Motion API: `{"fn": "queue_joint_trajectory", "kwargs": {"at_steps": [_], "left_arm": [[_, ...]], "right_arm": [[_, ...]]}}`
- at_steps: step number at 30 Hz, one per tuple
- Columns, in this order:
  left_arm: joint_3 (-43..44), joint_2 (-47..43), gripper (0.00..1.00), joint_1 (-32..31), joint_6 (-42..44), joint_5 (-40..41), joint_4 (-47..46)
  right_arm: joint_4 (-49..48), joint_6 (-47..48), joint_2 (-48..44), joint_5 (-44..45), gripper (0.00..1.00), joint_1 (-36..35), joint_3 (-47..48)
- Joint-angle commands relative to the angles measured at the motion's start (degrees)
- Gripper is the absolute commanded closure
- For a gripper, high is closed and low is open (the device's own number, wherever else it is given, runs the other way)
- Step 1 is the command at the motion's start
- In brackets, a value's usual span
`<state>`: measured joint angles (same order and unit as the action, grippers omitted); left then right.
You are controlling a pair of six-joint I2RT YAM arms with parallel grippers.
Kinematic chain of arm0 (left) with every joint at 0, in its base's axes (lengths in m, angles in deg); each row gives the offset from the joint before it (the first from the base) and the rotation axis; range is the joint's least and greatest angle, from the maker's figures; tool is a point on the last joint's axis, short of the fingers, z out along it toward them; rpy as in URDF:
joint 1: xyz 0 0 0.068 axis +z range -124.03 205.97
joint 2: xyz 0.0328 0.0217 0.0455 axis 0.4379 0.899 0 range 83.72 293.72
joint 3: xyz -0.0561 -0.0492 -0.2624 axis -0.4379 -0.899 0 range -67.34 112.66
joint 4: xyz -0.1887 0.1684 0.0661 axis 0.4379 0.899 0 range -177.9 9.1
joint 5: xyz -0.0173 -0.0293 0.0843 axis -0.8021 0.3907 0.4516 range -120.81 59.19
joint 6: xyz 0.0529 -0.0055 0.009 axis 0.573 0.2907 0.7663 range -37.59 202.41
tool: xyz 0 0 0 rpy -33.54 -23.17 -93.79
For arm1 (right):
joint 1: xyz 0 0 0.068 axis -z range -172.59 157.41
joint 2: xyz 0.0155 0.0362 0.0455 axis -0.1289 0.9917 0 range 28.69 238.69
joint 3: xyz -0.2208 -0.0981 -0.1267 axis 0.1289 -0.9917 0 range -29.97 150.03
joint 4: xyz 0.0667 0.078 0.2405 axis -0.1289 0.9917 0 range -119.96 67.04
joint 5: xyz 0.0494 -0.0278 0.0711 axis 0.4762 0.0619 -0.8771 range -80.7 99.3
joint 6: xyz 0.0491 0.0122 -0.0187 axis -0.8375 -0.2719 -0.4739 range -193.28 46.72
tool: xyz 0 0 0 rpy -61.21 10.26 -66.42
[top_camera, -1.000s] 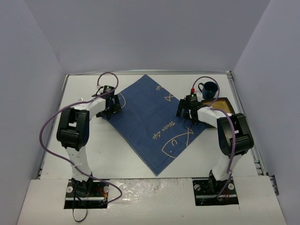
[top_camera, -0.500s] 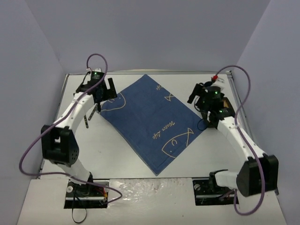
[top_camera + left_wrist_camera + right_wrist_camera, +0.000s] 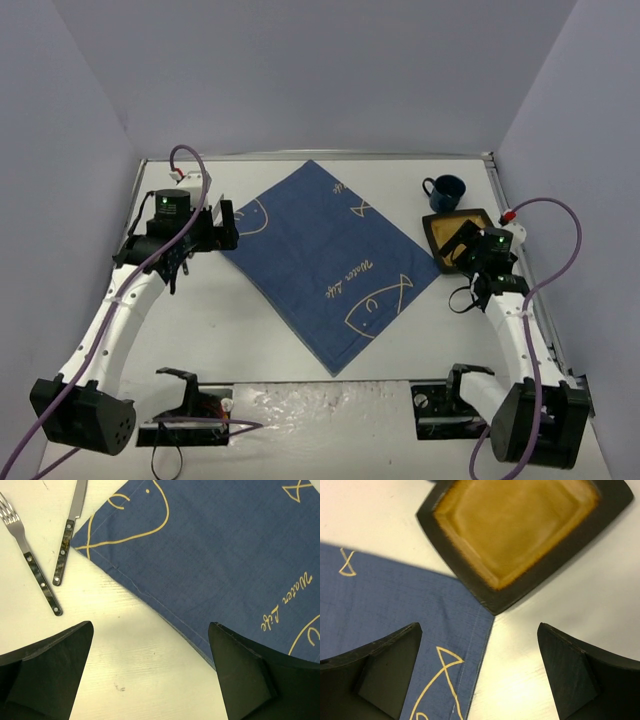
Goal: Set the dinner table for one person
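The white dinner table [image 3: 250, 320] holds a blue fish-print cloth [image 3: 325, 255], laid diagonally in the middle. A square dark plate [image 3: 458, 222] with an ochre centre lies at the cloth's right corner, and a blue mug [image 3: 446, 190] stands behind it. My left gripper [image 3: 222, 222] is open and empty above the cloth's left corner [image 3: 225, 545]. A fork [image 3: 31, 566] and a knife [image 3: 67, 535] lie on the table just left of that corner. My right gripper [image 3: 462, 247] is open and empty above the plate's near corner [image 3: 520, 525] and the cloth edge [image 3: 395, 600].
A thin metal rim [image 3: 500, 200] edges the table. Grey walls close in the far side and both flanks. The arm bases sit at the near edge. Bare white table [image 3: 125, 650] lies under the left gripper and right of the cloth [image 3: 555, 630].
Both arms have drawn back toward the near side. The left gripper came down from the far left corner. The right gripper moved from beside the mug to the plate's near corner.
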<state>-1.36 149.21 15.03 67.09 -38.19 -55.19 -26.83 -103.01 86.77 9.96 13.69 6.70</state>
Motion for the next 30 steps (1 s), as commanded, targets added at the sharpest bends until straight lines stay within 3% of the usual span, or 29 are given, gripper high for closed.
{"fn": "queue_joint_trajectory", "kwargs": {"at_steps": [1,6,11,24,30], "left_arm": [[-2.64,-6.87,0.03,0.10,2.49,0.04,-5.74],[-3.50,-6.12,0.03,-0.22,1.47,1.61,-4.99],[-3.49,-6.46,0.03,-0.94,1.55,4.01,-4.33],[-3.49,-7.49,0.03,-1.89,2.50,6.80,-3.39],[-3.41,-6.97,0.03,-1.89,2.58,9.05,-3.17]], "right_arm": [[-6.69,-6.61,-1.01,-7.13,0.04,6.88,-3.14],[-15.99,-12.60,-0.54,-15.72,0.06,17.66,-9.71],[-25.02,-17.67,2.48,-21.04,0.10,22.33,-14.49],[-46.14,-20.86,22.21,-28.23,0.15,24.92,-17.39],[-51.89,-22.12,26.97,-28.70,0.17,24.92,-18.82]]}}
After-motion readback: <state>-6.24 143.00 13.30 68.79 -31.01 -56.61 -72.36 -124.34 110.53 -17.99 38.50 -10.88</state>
